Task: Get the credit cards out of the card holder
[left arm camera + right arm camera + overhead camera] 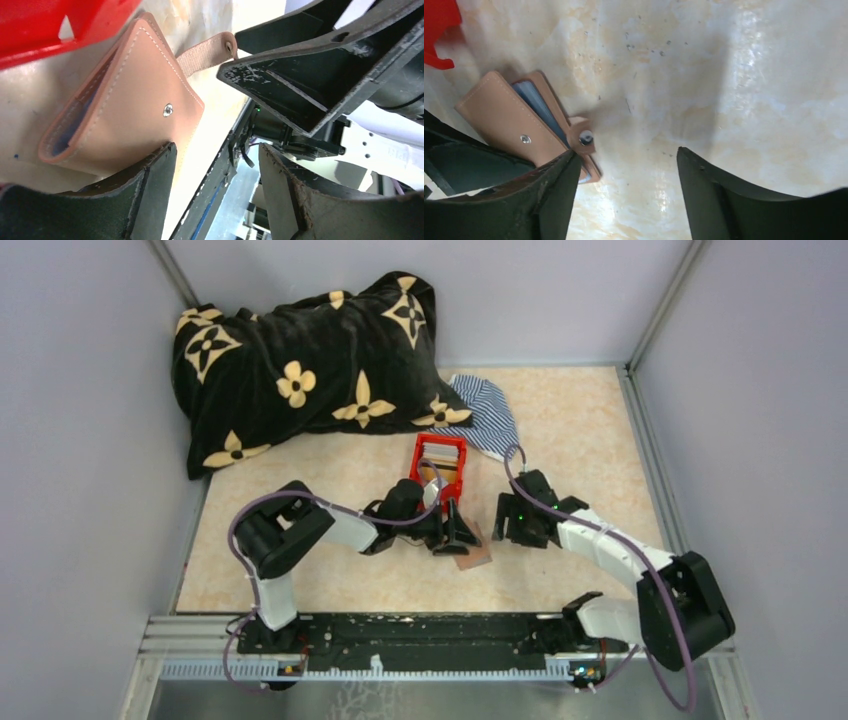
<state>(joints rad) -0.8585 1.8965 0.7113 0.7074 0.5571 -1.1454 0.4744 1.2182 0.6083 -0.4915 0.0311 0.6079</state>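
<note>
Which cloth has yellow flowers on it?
The big black blanket in the back left corner; the smaller cloth beside it has blue and white stripes instead.

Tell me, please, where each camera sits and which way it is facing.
Top external: fixed above and behind the arms, looking down on the table; the left arm and right arm show, bases nearest.
Left wrist: on the left arm, looking along the left fingers at the card holder and red box.
Right wrist: on the right arm, looking down past the right fingers at the table.
Shared: all three show the card holder and red box.
</note>
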